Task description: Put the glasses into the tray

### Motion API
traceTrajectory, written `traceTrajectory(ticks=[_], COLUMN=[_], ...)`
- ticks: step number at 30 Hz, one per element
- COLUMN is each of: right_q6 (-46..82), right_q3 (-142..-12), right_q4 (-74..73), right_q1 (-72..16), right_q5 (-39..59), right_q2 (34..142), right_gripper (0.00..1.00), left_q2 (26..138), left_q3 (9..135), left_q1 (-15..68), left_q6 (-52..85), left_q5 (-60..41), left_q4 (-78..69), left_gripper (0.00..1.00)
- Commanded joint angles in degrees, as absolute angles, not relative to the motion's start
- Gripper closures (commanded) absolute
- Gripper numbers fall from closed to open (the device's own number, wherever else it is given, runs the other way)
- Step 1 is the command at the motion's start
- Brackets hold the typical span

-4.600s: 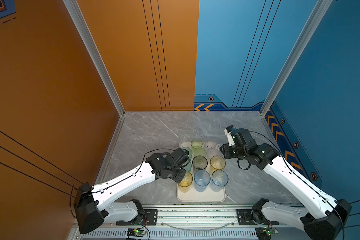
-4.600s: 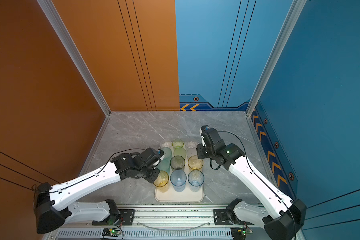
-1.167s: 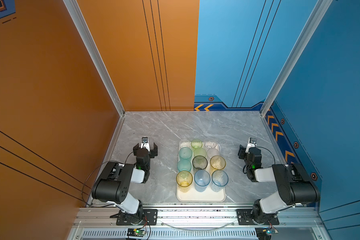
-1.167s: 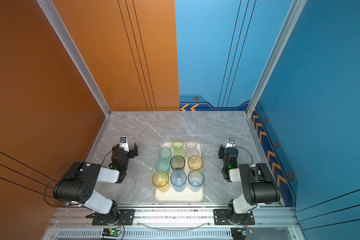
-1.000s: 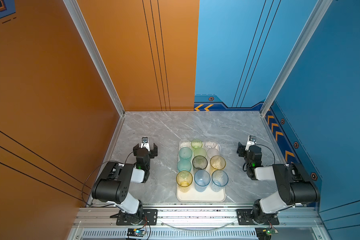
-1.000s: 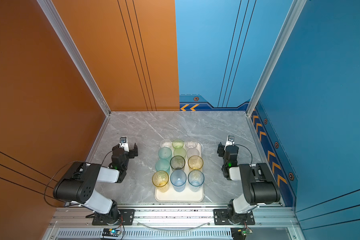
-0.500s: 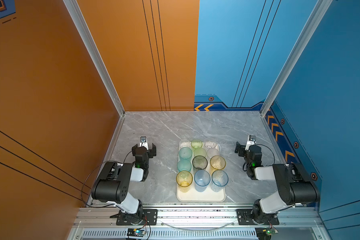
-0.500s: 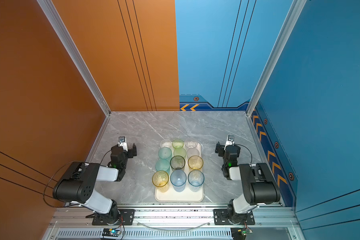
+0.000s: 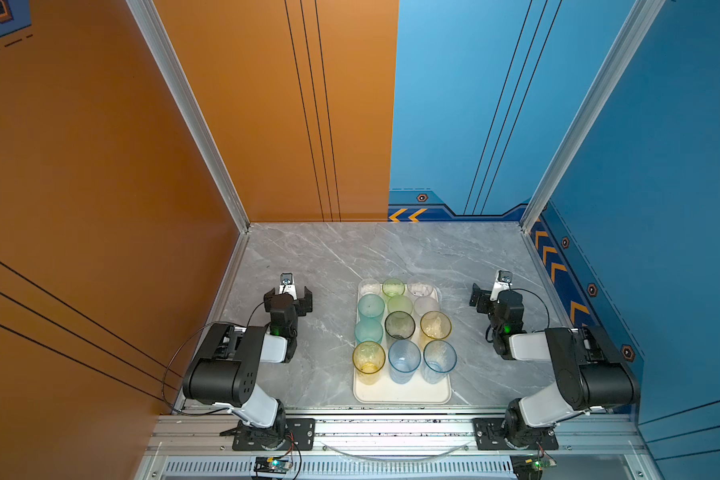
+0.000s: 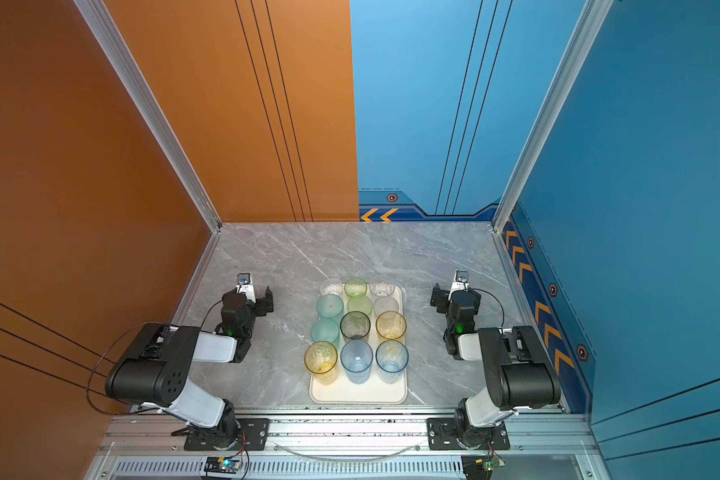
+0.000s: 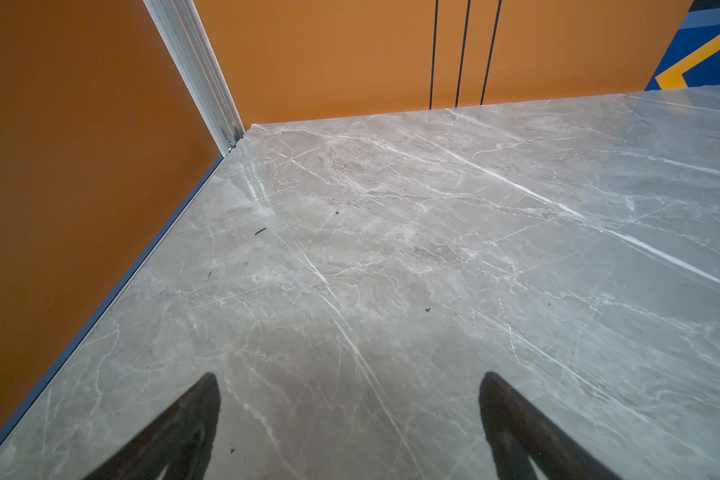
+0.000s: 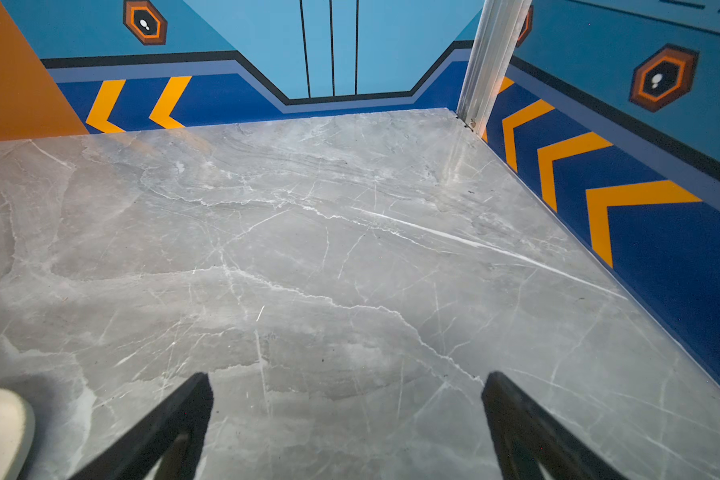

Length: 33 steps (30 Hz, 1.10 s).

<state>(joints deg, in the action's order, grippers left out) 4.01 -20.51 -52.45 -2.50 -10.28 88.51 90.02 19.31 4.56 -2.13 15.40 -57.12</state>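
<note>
Top views both show the tray lying on the grey tabletop at the near middle, its nearest strip bare, the glasses standing upright inside in rows toward its far end. Left fingers and right fingers flank it, well apart from it, spread wide and grasping nothing.

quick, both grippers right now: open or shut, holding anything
left gripper: open, holding nothing
right gripper: open, holding nothing
</note>
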Motion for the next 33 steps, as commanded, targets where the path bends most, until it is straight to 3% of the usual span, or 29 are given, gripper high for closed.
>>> traceTrajectory(ticks=[1,33], right_q6=[3.54,3.60], right_q3=[-21.18,-21.18], right_q4=[-52.47,-52.47], right_q1=[-2.29,-2.29], right_q5=[-9.92,-9.89], right_q2=[88.64,88.66], right_gripper=[0.00,0.00], left_q2=[89.91,90.00], left_q3=[20.14,20.33], left_q1=[4.92,4.66], left_q6=[-1.95,-1.94], left_q5=[15.64,14.96], left_q4=[-56.71,-56.43], left_gripper=[0.02,0.02])
